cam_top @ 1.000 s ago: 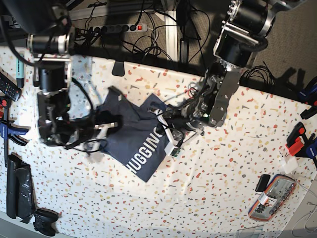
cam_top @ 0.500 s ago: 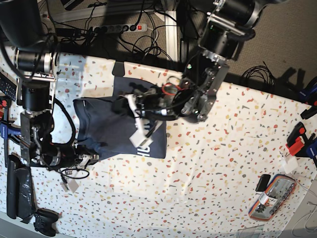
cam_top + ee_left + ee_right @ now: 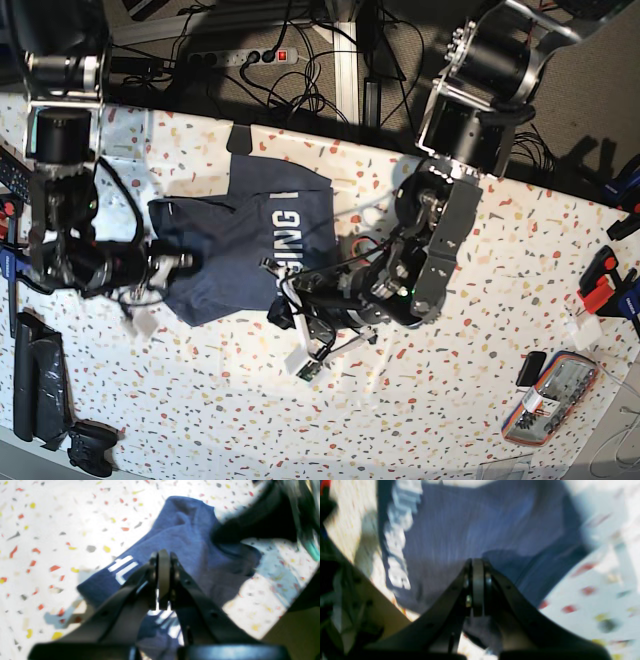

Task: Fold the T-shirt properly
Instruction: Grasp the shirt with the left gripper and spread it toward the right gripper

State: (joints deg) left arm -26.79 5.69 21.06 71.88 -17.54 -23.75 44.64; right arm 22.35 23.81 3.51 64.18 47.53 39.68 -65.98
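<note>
The slate-blue T-shirt (image 3: pixel 222 255) lies bunched and partly folded on the speckled table (image 3: pixel 450 400), with white lettering (image 3: pixel 285 222) showing on its upper right panel. My right gripper (image 3: pixel 188 262) is over the shirt's left part. In the blurred right wrist view it (image 3: pixel 477 563) is shut, tips above the T-shirt (image 3: pixel 475 525). My left gripper (image 3: pixel 283 300) is at the shirt's lower right edge. The left wrist view shows that gripper (image 3: pixel 163 555) shut with no cloth seen between the pads, above the T-shirt (image 3: pixel 185 530).
A black bag (image 3: pixel 40 385) lies at the table's left front edge, with clamps (image 3: pixel 20 265) above it. An orange-rimmed case (image 3: pixel 550 410) and red clamps (image 3: pixel 600 285) sit at the right. Cables and a power strip (image 3: pixel 235 57) run behind the table.
The shirt was carried left and back across the table and now lies flatter. My left gripper rose and moved to its lower right edge; my right gripper moved up over its left part.
</note>
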